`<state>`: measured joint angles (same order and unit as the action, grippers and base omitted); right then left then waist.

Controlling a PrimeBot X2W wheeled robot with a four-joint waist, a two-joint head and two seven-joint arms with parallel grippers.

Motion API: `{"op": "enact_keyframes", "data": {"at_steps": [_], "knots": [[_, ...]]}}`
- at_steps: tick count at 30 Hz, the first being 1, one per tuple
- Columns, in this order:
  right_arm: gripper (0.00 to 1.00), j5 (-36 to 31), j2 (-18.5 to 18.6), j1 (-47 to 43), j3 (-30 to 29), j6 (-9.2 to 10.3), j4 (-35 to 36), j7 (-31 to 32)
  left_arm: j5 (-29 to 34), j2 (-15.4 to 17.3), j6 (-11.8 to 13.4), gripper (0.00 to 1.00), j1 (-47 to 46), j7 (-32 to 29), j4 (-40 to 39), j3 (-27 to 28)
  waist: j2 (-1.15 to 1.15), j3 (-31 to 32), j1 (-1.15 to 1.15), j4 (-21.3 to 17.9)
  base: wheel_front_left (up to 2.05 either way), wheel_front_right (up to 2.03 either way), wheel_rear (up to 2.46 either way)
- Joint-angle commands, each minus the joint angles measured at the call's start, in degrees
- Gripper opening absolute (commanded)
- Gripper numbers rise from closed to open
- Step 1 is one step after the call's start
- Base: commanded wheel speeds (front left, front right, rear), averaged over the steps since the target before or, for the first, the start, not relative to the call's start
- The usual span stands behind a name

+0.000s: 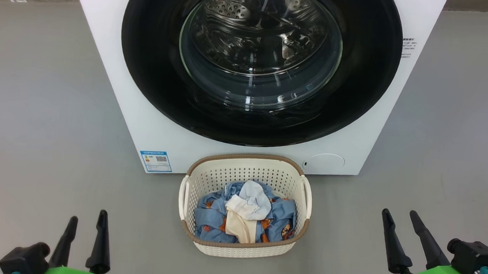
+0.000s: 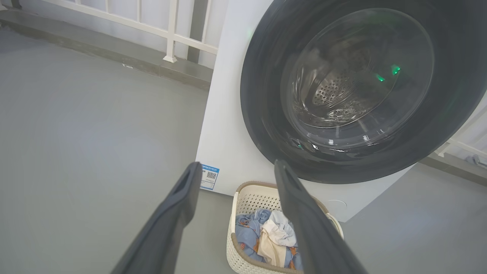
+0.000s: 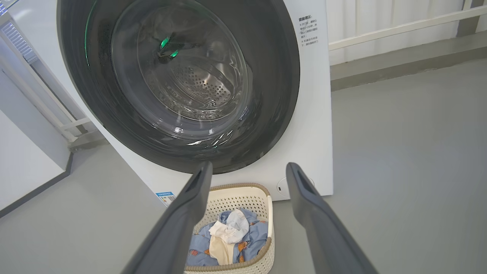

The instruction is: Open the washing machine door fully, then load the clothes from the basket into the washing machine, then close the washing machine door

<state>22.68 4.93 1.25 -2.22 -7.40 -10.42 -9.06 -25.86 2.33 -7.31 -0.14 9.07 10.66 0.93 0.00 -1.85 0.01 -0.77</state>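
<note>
**The washing machine door [image 1: 154,85] is shut, the basket [image 1: 246,160] is loaded, and both our end effectors are spread wide and empty.**

We face the washing machine [image 1: 114,103]; its steel drum shows through the door's glass. The basket stands on the grey floor [image 1: 37,120] just in front of the machine, below the door. The clothes [image 1: 243,213] are heaped inside it, white and cream pieces on top of the blue. Our left end effector [image 1: 88,216] sits low to the basket's left and our right end effector [image 1: 399,213] low to its right. Each is well apart from the basket, touches nothing and points toward the machine.
</note>
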Motion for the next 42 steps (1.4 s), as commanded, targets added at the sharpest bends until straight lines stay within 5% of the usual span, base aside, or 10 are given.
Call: {"op": "enact_keyframes", "data": {"at_steps": [1,31,42], "knots": [[1.00,-3.01,0.74,1.92,1.67,-0.07,1.88,-1.00,2.56,0.79,0.09,1.00,-1.47,0.97,-2.35,1.79,0.00,-0.03,0.00,0.02,0.00,0.00,0.00],[1.00,-23.48,0.29,1.93,0.63,-0.09,4.29,-5.86,23.68,1.80,-0.14,1.00,-1.30,5.84,-4.70,1.10,0.00,-0.71,0.00,-0.63,0.00,0.00,0.00],[1.00,-23.52,-0.06,1.74,0.61,-0.09,4.02,-5.94,24.03,1.74,-0.16,1.00,-1.21,5.93,-4.55,1.64,0.00,-0.51,0.00,-0.45,0.00,0.00,0.00]]}}
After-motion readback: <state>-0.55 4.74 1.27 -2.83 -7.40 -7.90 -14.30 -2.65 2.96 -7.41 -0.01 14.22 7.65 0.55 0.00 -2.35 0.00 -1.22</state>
